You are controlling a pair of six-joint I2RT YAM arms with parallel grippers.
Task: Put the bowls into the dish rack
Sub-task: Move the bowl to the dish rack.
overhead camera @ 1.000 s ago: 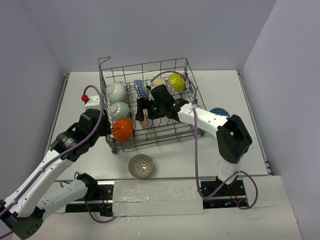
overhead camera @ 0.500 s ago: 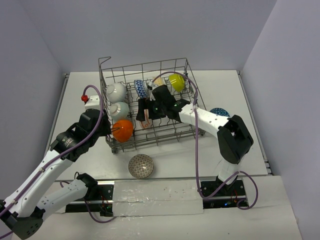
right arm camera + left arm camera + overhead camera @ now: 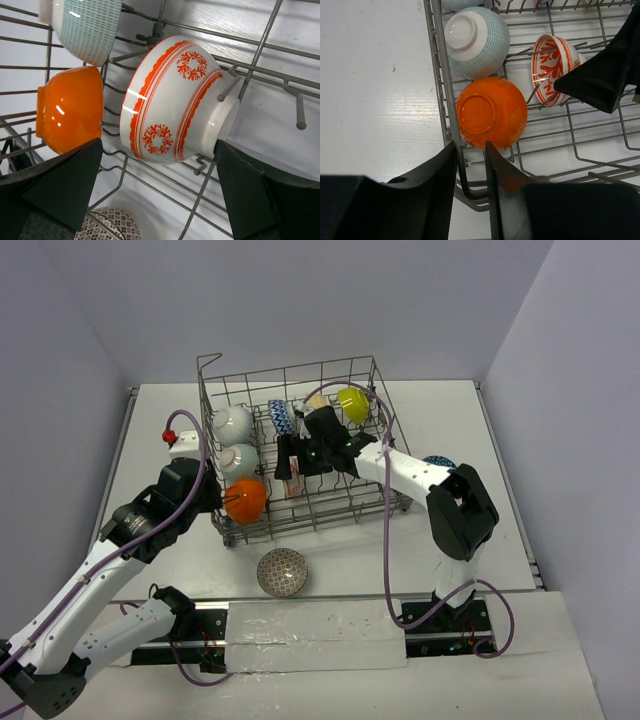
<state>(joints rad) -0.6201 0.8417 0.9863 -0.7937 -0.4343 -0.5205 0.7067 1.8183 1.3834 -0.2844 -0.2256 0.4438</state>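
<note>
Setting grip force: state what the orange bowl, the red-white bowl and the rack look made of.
The orange bowl: likely glazed ceramic, glossy plastic possible; smooth, even colour, bright highlights. The red-white bowl: probably glazed ceramic; shiny white body, red pattern, foot ring. The rack: metal wire, dull grey, maybe coated; thin rods joined in a grid.

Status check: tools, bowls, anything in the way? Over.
Left tool straddles rack corner wire, grip unclear. Right tool open around red-white bowl, seated in rack. Grey bowl, blue bowl unloaded on table; right arm half hides blue.
</note>
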